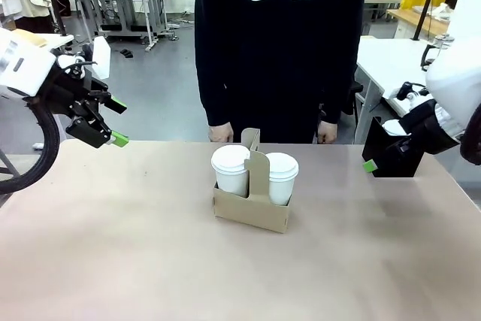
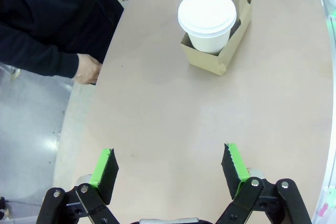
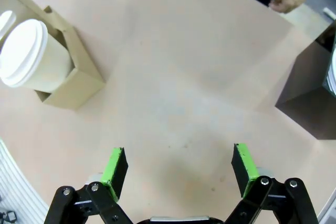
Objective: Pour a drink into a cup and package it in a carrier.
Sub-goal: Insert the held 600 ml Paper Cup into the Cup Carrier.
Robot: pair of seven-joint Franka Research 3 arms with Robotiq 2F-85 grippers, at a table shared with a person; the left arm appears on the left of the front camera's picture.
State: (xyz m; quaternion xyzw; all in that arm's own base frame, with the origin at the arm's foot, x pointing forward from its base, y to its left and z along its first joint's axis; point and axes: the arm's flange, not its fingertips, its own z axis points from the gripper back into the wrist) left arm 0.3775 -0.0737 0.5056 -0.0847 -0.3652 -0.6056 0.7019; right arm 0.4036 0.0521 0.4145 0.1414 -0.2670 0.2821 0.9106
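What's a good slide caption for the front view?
Two lidded cups sit in the carrier, open grippers hanging at both sides.

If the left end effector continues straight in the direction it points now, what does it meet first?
Probably the bare table. The open left end effector looks down along it, toward the carrier holding the lidded cup farther ahead. Depth is unclear, so this is a judgement.

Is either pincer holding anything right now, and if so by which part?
Nothing is held. The left pincer and right pincer are both open and empty above the table.
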